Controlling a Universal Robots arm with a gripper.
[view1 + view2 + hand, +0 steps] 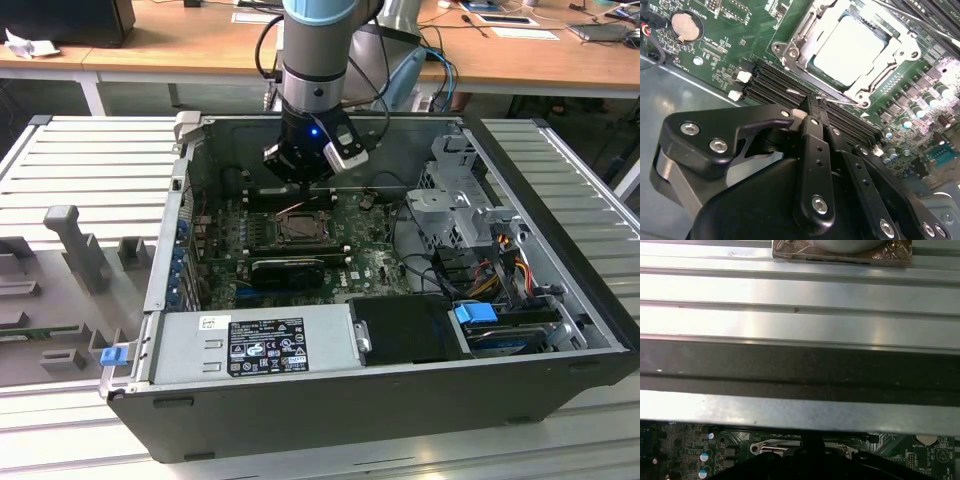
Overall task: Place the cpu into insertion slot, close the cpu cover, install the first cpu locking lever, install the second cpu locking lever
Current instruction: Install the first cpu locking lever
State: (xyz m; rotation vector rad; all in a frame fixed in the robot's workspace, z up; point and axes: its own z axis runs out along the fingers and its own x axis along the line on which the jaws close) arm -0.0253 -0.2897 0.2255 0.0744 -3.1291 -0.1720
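Currently, your gripper [812,102] hangs with fingers pressed together, holding nothing, just beside the insertion slot [852,50]. Note the cpu [850,47] seated inside, framed by the lowered cpu cover [795,45].

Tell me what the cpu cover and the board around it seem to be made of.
The cpu cover looks like bare stamped metal: silvery, glinting. The circuit board appears to be green lacquered laminate, glossy, with soldered parts.
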